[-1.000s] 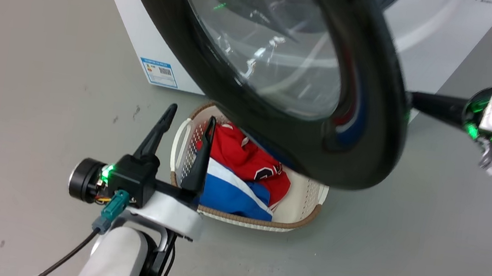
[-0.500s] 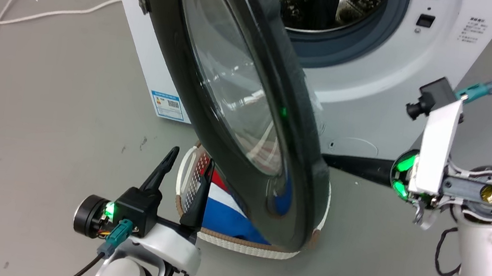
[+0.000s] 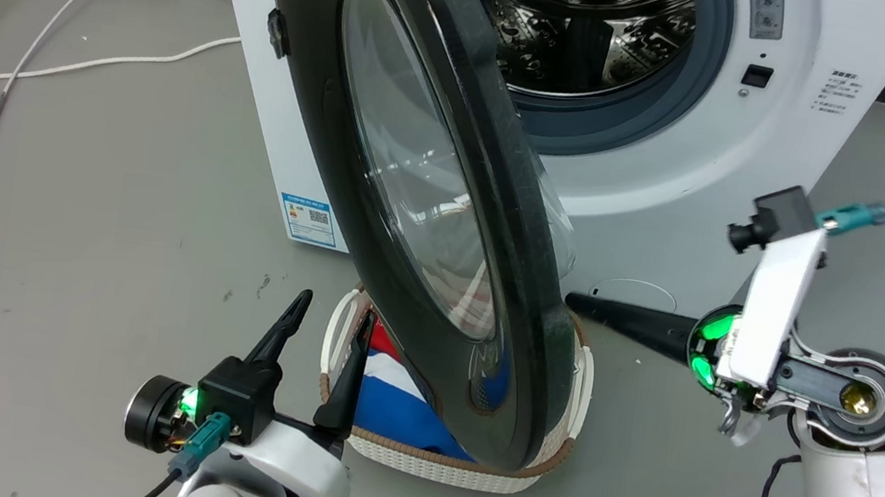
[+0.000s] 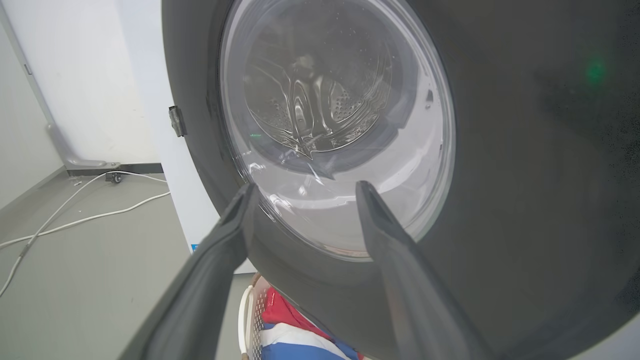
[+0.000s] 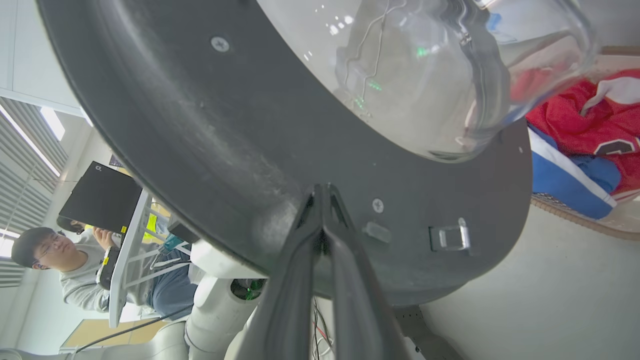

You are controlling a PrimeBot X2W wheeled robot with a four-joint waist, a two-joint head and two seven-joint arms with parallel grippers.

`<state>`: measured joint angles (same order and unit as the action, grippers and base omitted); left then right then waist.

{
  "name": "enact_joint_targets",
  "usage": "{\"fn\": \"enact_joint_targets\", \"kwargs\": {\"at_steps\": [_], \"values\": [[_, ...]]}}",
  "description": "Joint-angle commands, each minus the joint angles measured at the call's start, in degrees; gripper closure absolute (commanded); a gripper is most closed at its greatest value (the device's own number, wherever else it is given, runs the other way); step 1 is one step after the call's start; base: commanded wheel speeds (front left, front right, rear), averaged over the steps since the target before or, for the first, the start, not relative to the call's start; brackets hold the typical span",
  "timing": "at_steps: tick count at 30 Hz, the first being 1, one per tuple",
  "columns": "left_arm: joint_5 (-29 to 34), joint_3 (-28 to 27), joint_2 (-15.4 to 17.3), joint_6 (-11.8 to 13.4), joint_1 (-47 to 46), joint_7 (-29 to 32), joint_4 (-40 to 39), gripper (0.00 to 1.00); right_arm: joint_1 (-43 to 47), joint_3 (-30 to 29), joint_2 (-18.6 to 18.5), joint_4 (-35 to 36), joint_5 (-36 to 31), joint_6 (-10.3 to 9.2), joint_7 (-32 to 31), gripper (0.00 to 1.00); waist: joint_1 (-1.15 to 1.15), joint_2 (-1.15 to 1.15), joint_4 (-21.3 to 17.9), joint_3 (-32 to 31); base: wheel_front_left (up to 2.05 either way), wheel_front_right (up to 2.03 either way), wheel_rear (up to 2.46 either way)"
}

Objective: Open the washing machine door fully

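Right gripper (image 3: 577,302), head view: the two dark fingers are pressed together with nothing between them and point left, their tip just beside the right edge of the washing machine door (image 3: 416,185). In the right wrist view the same joined tip (image 5: 320,188) lies over the door's dark inner face (image 5: 240,130), below the bulging glass bowl; contact cannot be confirmed. Left gripper (image 3: 337,306): the fingers are spread and empty, held at the near left of the laundry basket (image 3: 465,467), and are aimed at the door's outer glass (image 4: 330,125) in the left wrist view (image 4: 306,186). The door is hinged at the left of the white washing machine (image 3: 671,202) and stands swung out toward the near side, overhanging the basket of red and blue clothes (image 3: 393,396). The steel drum opening (image 3: 598,38) is uncovered at the far right of the door. Compared with one second ago, the head camera has shifted; relative to the machine front, the door is seen more edge-on, and more of the drum is exposed. The left gripper's place beside the basket is unchanged. A white cable (image 3: 47,72) lies on the floor at far left.
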<state>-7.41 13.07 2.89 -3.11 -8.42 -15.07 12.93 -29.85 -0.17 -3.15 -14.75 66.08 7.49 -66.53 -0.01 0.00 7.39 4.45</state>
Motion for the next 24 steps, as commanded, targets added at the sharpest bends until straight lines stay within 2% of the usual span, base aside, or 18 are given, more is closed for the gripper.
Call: {"fn": "enact_joint_targets", "kwargs": {"at_steps": [1,10,24], "values": [[-0.3,-0.1,0.0,-0.2,0.6,-0.1,0.2,0.00,1.5,-0.9,0.2,0.8,0.1,0.01,2.2,1.00,0.01,0.00,-0.3,-0.3,0.00,0.00,0.00],[0.2,-1.6,0.0,-0.6,1.5,-0.1,0.9,0.00,7.9,-5.4,0.3,6.1,-1.2,0.01,17.3,1.00,0.01,0.00,-2.1,-2.1,0.00,0.00,0.00],[0.8,-4.6,0.0,-1.6,3.7,-0.1,1.9,0.00,26.6,-8.7,-3.1,16.6,-26.9,0.01,47.9,1.00,0.01,0.00,-4.5,-5.2,0.00,0.00,0.00]]}}
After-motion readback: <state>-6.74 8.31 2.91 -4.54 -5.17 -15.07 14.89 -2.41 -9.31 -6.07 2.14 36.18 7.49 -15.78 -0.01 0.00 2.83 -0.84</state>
